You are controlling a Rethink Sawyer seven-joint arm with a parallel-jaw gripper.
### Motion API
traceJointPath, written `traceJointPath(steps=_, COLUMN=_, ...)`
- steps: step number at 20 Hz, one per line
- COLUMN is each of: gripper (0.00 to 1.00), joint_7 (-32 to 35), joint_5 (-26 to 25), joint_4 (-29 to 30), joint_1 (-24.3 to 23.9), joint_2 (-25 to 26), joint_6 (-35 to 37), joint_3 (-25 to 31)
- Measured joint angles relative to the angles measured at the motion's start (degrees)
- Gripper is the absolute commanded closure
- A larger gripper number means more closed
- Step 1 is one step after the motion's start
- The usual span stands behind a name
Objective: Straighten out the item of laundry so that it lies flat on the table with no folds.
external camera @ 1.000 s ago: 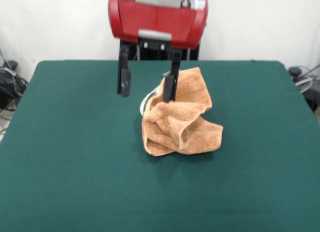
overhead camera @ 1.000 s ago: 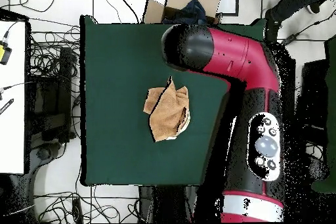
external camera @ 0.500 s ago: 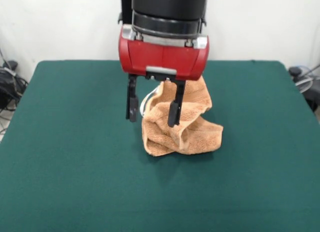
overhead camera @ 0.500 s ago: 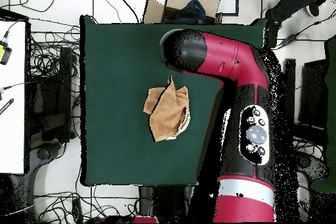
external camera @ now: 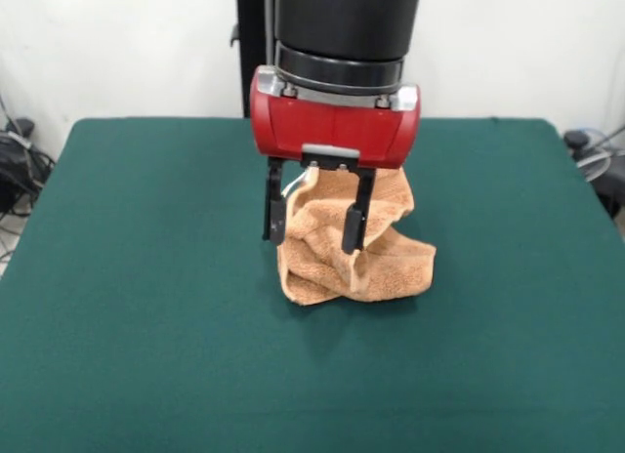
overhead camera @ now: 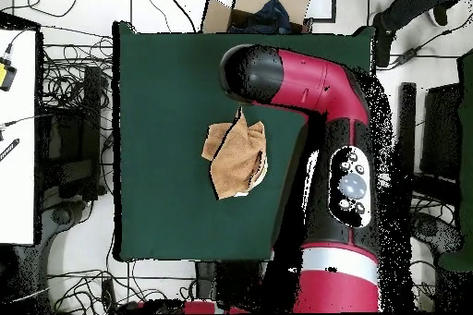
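One crumpled orange-tan towel sits bunched mid green worktop; the red arm's claw hangs spread wide in front of its upper folds, gripping nothing.

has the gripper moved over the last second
Yes. In the front view the open gripper has shifted rightward and down against the crumpled towel, which stayed put on the table; it now straddles the towel's left part.
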Motion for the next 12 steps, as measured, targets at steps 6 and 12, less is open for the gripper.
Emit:
traceJointPath(steps=6, gripper=0.0, joint_7=0.01, joint_5=0.0, joint_4=1.74, joint_1=1.84, joint_2=-0.47, joint_6=-1.0, joint_3=-0.26)
traceJointPath(steps=12, gripper=0.0, joint_7=0.06, joint_5=0.02, joint_4=4.84, joint_1=4.64, joint_2=-1.58, joint_6=-3.07, joint_3=-0.45)
